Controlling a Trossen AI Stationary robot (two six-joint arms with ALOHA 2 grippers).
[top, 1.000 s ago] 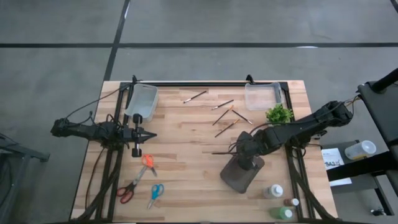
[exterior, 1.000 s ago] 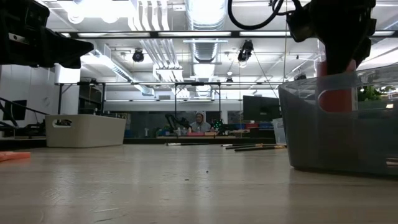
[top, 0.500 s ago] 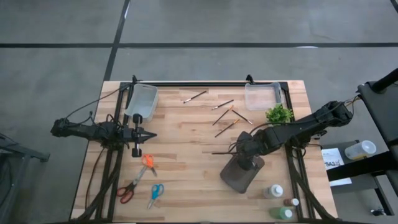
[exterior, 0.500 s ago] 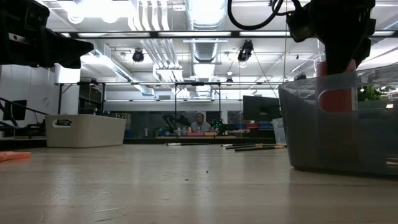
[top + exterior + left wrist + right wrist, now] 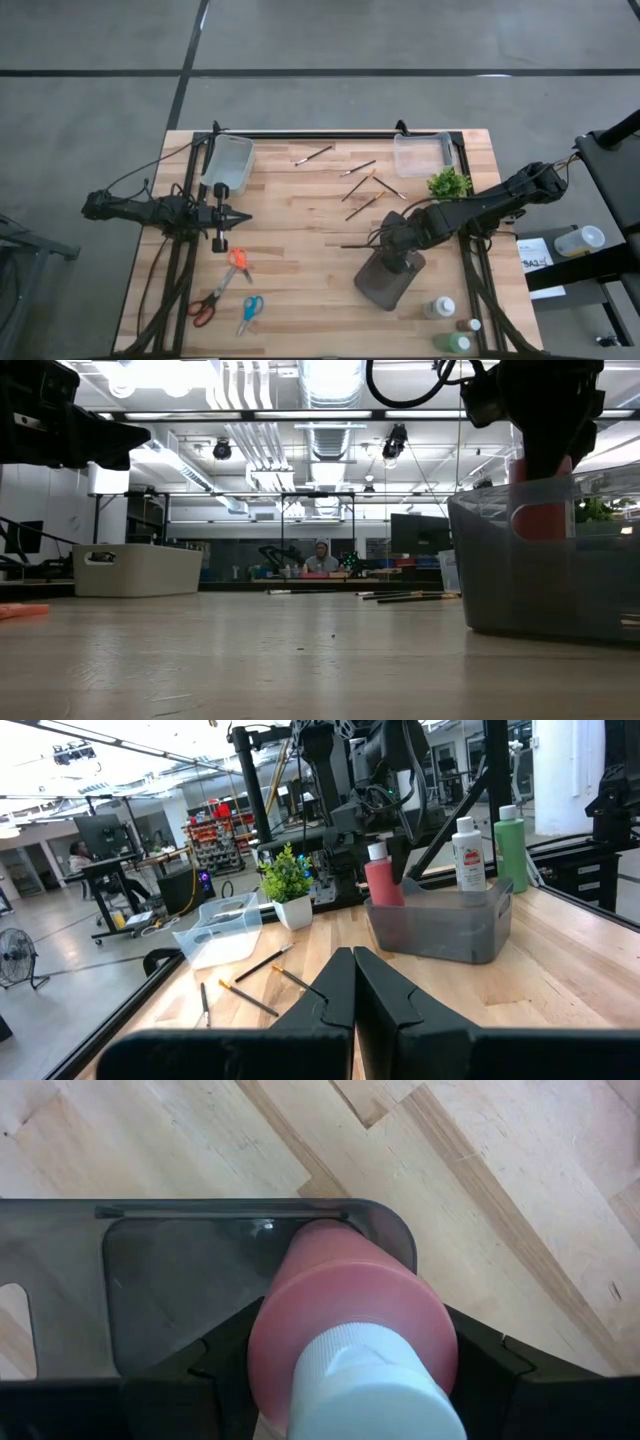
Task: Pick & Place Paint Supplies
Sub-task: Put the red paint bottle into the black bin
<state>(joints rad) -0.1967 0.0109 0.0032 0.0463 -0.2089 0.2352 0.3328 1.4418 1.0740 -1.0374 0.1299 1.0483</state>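
My right gripper (image 5: 400, 255) points down over a dark grey bin (image 5: 388, 282) and is shut on a red paint bottle (image 5: 345, 1320) with a white cap. The bottle's lower part is inside the bin (image 5: 545, 560). White (image 5: 441, 307), dark red (image 5: 466, 325) and green (image 5: 455, 343) bottles stand at the near right corner. Several thin paintbrushes (image 5: 362, 186) lie on the far middle of the table. My left gripper (image 5: 240, 217) is shut, level, at the left side, touching nothing. My right gripper pinches the red bottle's round body (image 5: 272, 1330) just below the cap, one finger (image 5: 195, 1370) on each side. The fingers come from above, pointing down. The bottle stands upright in the hold, its base (image 5: 540, 532) inside the bin and above the bin's floor.
A small green potted plant (image 5: 449, 183) stands just beyond my right arm. A clear bin and an opaque pale grey bin sit at the far edge. Orange (image 5: 237, 262), red (image 5: 205, 307) and blue (image 5: 250, 312) scissors lie near left. Bare wood shows in the middle.
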